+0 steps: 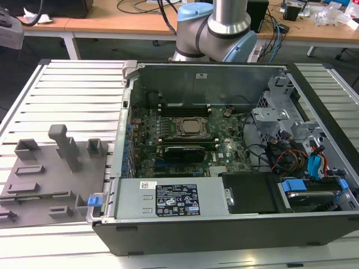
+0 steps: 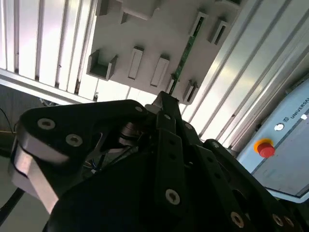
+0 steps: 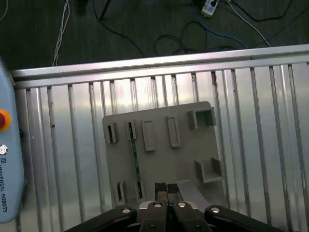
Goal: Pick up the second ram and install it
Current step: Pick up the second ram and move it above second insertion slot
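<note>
Hand (image 3: 166, 190) closed above fixture (image 3: 159, 116) holding second ram (image 3: 135, 162); slatted table (image 3: 270, 121), cable-strewn floor (image 3: 135, 24).

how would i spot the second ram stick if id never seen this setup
On the slatted aluminium table, find the flat grey fixture plate. Along one side of it, a thin strip stands on edge between two small slotted holders: that is the second ram. It is the one green thing among grey plastic blocks.
</note>
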Controlling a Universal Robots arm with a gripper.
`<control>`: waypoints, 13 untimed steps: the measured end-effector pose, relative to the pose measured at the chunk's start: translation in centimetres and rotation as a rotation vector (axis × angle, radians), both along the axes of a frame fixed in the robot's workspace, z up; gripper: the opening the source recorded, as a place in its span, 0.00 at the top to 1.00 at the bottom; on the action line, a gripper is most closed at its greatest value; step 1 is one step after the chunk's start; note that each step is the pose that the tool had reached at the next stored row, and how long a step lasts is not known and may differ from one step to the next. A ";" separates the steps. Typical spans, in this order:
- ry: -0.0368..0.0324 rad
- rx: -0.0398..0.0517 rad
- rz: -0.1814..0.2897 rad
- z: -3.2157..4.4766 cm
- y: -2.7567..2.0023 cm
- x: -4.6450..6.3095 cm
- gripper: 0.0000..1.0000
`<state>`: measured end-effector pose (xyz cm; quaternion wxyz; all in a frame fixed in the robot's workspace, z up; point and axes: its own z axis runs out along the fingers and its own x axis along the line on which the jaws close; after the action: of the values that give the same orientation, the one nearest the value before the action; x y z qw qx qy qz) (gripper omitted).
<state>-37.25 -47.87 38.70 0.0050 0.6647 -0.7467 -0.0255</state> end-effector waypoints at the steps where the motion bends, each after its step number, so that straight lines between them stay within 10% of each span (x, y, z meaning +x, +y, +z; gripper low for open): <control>1: 0.0001 0.0111 -0.025 0.00 0.00 0.0 0.89; 6: 0.0001 0.0109 -0.025 0.00 -0.01 0.0 0.70; 13: 0.0002 0.0108 -0.025 -0.46 -0.04 0.0 0.70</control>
<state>-37.25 -47.92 38.24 0.0012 0.6554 -0.7547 -0.0296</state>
